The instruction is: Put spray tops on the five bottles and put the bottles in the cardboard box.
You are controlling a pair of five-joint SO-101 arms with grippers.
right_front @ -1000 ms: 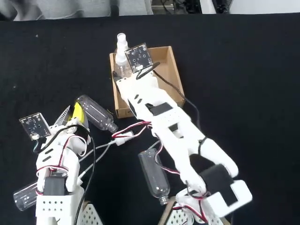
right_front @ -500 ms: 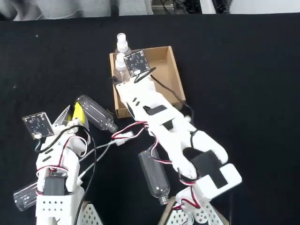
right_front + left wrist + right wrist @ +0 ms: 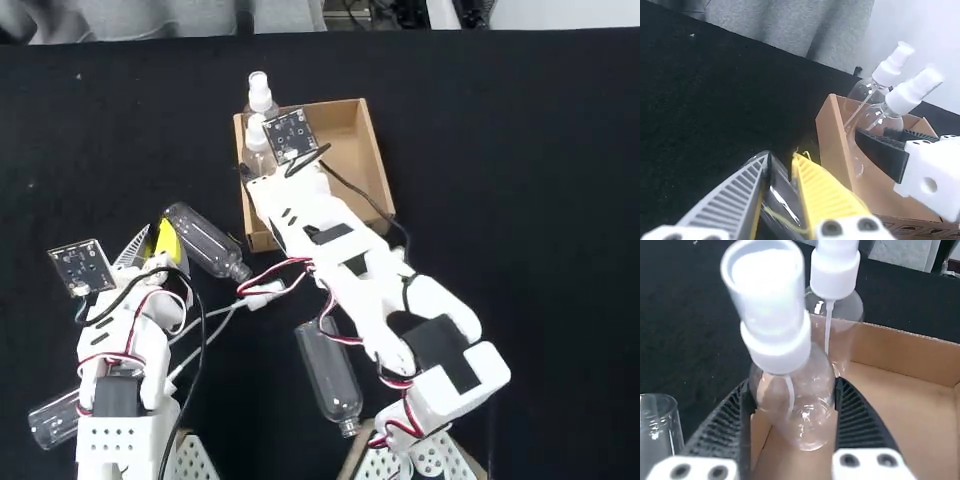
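Note:
The cardboard box (image 3: 368,150) sits at the table's middle back. A clear bottle with a white spray top (image 3: 259,92) stands at its far left corner. My right gripper (image 3: 257,158) is shut on a second spray-topped bottle (image 3: 790,410) and holds it upright just inside that corner, beside the first bottle (image 3: 836,295). My left gripper (image 3: 780,157) rests at the lower left, its grey and yellow fingers close together with clear plastic glinting in the narrow gap. A topless bottle (image 3: 208,242) lies with its base at those fingertips.
Two more topless bottles lie on the black cloth, one (image 3: 330,372) by the right arm's base and one (image 3: 52,420) at the left arm's base. Loose cables (image 3: 262,292) trail between the arms. The cloth right of the box is bare.
The right arm has come down a little with its bottle, so its spray top now shows apart from the other bottle's. The left arm and the lying bottles have not moved.

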